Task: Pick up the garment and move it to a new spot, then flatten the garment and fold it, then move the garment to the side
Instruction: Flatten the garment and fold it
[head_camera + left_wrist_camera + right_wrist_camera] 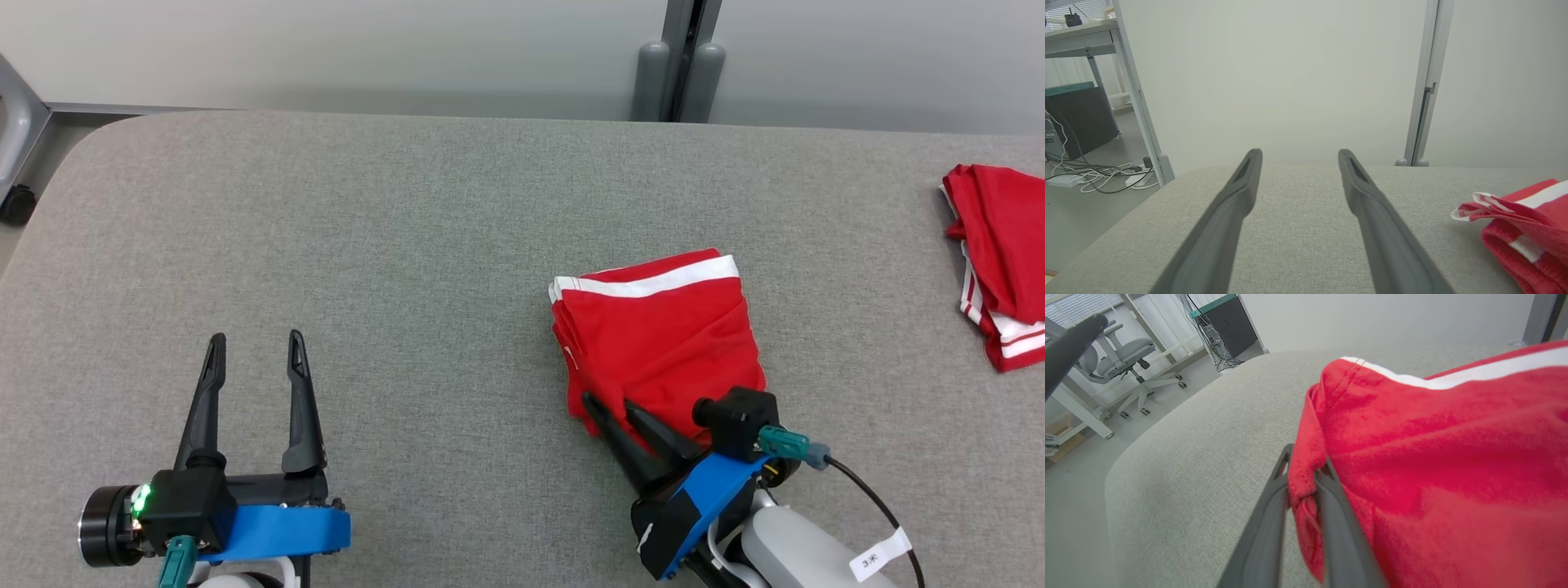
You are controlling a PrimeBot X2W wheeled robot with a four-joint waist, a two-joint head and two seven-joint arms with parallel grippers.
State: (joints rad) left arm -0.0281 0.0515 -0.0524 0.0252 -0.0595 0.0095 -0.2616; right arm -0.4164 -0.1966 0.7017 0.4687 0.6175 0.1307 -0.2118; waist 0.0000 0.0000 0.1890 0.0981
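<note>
A fold of the garment (1412, 457) nipped in my right gripper (1306, 457) hides the inner faces of its jaws, and the cloth runs off the right and bottom edges of my right wrist view. At upper left there, a dark shape (1067, 347) is too blurred to name. In the head view the right edge cuts off a second red garment (1000, 261), and the label (879, 557) at lower right has print too small to read.

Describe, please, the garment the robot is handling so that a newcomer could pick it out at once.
On the grey padded table, look right of centre. There lies the folded red garment, a neat square with a white band along its far edge, its near corner pinched by the right tool. The other red garment, at the far right edge, is folded and untouched.
</note>
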